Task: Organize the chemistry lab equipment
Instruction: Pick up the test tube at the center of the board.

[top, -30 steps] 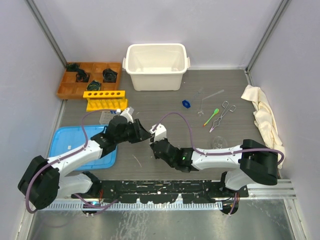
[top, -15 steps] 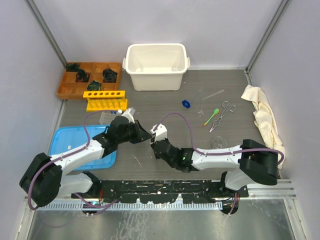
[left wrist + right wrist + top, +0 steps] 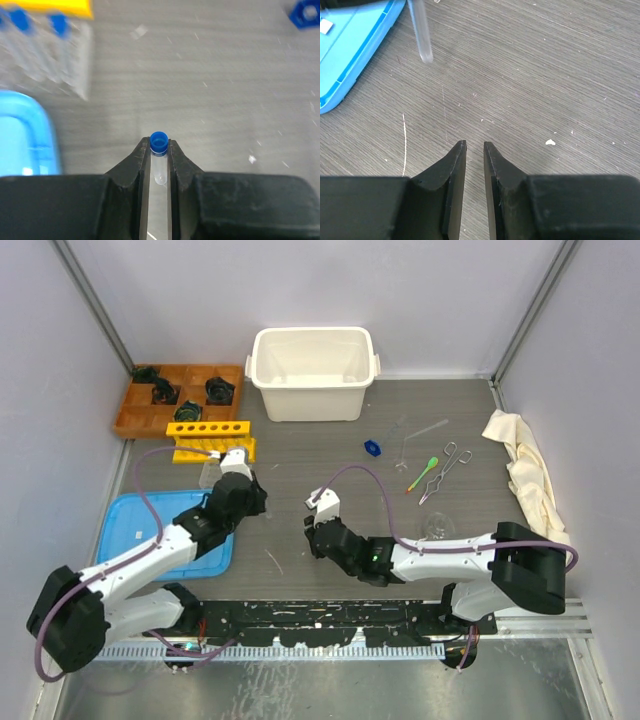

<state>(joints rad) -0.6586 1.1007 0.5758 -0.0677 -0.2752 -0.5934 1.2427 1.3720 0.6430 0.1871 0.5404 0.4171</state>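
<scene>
Fingers [image 3: 131, 167] of the L gripper [image 3: 159, 150] are clamped on a clear tube [image 3: 159, 177] w/ a blue cap [image 3: 159, 142]. We see the cap at the tips and the glass running down btwn them. L arm reaches from its base over the blue tray [image 3: 120, 515], its wrist near the yellow tube rack [image 3: 208, 440] and close to a blurred clutch of blue-capped tubes [image 3: 45, 55]. R arm lies low across the table [image 3: 330, 465], elbow out to the right, w/ the R gripper [image 3: 474, 146] pointing left and hovering over bare wood-grain. Its fingers stand a narrow gap apart w/ nothing btwn them. From the R wrist view we catch the held tube's rounded end hanging in the air near the tray's edge. Vs. a sec ago: both grippers were tip to tip at mid-table. The L one has since swung back toward the rack w/ the tube, while the R one sits approx. where it was. Other gear lies on the table's right half: forceps [image 3: 445, 470], green spoon [image 3: 424, 470], flask [image 3: 437, 525], and a loose blue piece [image 3: 372, 448].
</scene>
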